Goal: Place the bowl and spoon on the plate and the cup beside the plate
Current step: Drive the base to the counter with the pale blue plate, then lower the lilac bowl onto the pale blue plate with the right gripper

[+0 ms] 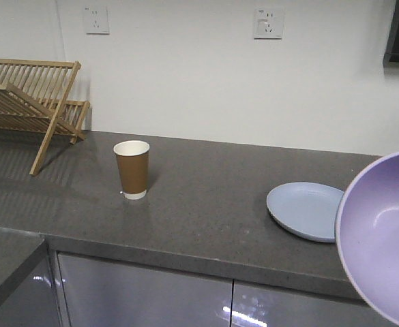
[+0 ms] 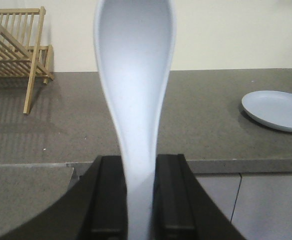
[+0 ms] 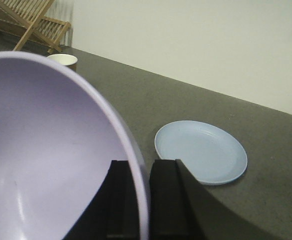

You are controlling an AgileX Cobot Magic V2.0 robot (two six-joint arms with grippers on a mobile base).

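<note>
Grey countertop (image 1: 206, 197) is running along a white wall, with a wooden drying rack (image 1: 28, 95) at its far end. The right gripper (image 3: 141, 170) is clamping the lavender bowl (image 1: 383, 231) by its rim, one finger inside and one outside, so the bowl is hanging tilted in the air. The plate (image 3: 200, 151) is lying bare ahead and slightly right of it, likely the bowl's destination. The left gripper (image 2: 138, 165) is pinching the spoon (image 2: 135, 100) by its handle, scoop forward. The cup (image 1: 131, 169) is standing upright ahead-left of the right gripper, well apart from the plate.
</note>
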